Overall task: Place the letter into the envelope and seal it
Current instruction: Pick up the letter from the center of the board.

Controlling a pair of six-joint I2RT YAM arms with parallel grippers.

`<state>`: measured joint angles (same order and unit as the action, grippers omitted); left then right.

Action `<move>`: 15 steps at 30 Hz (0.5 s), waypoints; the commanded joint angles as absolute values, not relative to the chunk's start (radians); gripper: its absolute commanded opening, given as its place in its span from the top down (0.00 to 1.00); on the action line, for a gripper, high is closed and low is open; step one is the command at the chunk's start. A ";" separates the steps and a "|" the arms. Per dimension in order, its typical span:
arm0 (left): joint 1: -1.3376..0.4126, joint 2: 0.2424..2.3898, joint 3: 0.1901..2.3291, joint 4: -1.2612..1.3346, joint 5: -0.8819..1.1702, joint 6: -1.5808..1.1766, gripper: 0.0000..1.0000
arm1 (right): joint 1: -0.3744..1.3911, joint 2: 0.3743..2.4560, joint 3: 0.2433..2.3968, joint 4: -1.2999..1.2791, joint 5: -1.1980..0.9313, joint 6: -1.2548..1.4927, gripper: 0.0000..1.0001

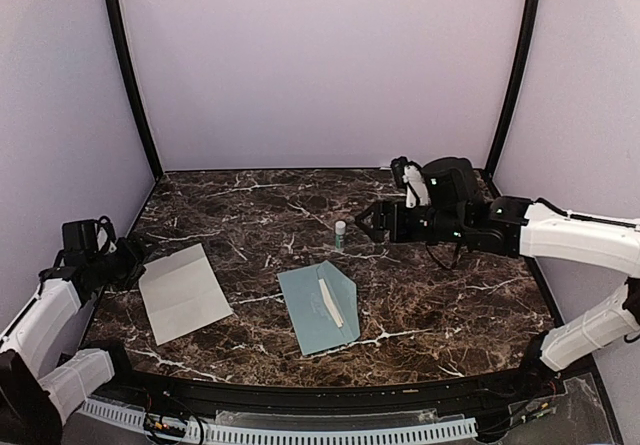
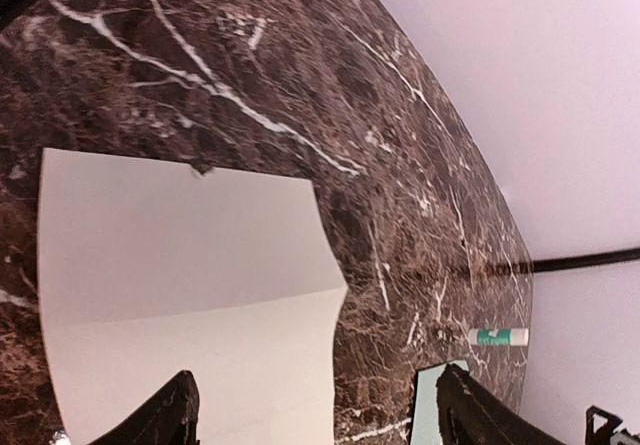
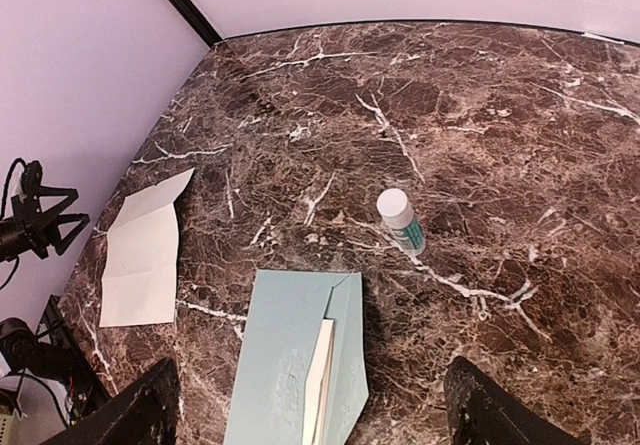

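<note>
The letter is a pale cream sheet with a fold crease, lying flat at the table's left; it fills the left half of the left wrist view. My left gripper hovers at its left edge, open, with nothing between its fingers. The envelope is grey-teal and lies at the table's middle. Its flap is half raised and a thin white strip shows at the mouth. My right gripper hangs above and behind it, open and empty.
A small white-and-green glue stick stands just behind the envelope, close under my right gripper. It also shows in the left wrist view. Lilac walls enclose the dark marble table on three sides.
</note>
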<state>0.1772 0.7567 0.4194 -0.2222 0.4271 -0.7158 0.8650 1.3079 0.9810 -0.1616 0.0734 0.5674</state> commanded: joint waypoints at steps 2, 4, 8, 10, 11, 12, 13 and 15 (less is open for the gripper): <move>0.329 0.761 0.361 -0.163 0.510 -0.745 0.20 | 0.834 1.262 0.949 -0.142 0.064 0.531 0.12; 0.351 0.765 0.356 -0.150 0.485 -0.744 0.19 | 0.832 1.243 0.944 -0.164 0.082 0.531 0.12; 0.419 0.791 0.310 -0.085 0.486 -0.756 0.21 | 0.828 1.184 0.908 -0.181 0.117 0.543 0.12; 0.439 0.811 0.288 -0.058 0.466 -0.748 0.23 | 0.825 1.156 0.884 -0.180 0.130 0.555 0.11; 0.446 0.826 0.276 -0.045 0.443 -0.743 0.24 | 0.822 1.140 0.876 -0.181 0.133 0.560 0.11; 0.451 0.834 0.273 -0.042 0.429 -0.734 0.25 | 0.819 1.131 0.869 -0.181 0.133 0.567 0.10; 0.461 0.849 0.265 -0.028 0.428 -0.730 0.26 | 0.817 1.122 0.863 -0.183 0.133 0.569 0.10; 0.467 0.868 0.255 -0.007 0.428 -0.718 0.28 | 0.815 1.111 0.859 -0.190 0.137 0.574 0.10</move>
